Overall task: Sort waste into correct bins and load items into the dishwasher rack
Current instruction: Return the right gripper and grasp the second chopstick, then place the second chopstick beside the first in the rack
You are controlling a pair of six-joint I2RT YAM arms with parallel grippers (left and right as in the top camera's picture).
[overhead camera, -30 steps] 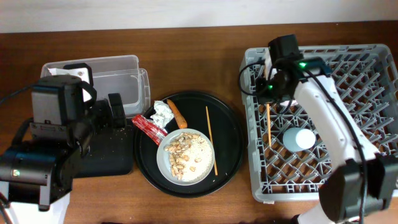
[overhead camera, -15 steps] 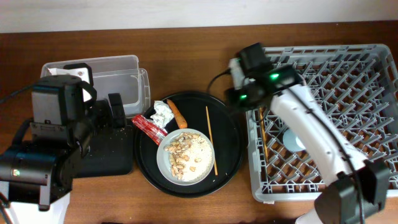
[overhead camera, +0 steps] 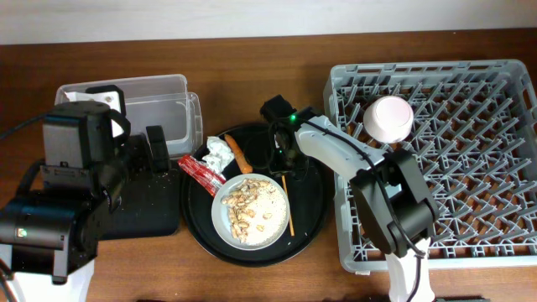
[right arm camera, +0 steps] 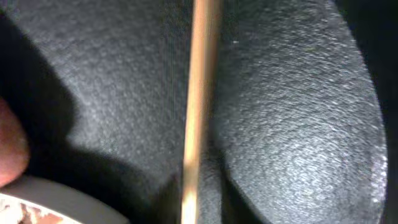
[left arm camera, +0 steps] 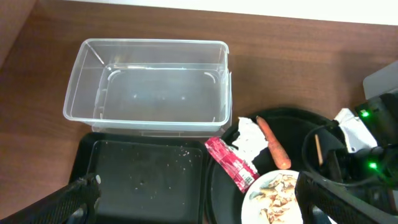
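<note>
**Well, right arm at the chopstick**

We see the right gripper (overhead camera: 281, 159) low over the round tray (overhead camera: 315, 201), at the top end of the chopstick (overhead camera: 287, 205) lying beside the plate (overhead camera: 252, 242). We cannot tell whether its jaws pinch it (the wrist view shows mostly wood and tray). The left gripper (left arm camera: 199, 193) hangs spread wide above the black bin (left arm camera: 149, 180).

My right tool (overhead camera: 281, 159) covers the far end of the chopstick (overhead camera: 289, 210), and I can't tell whether it grips.
</note>
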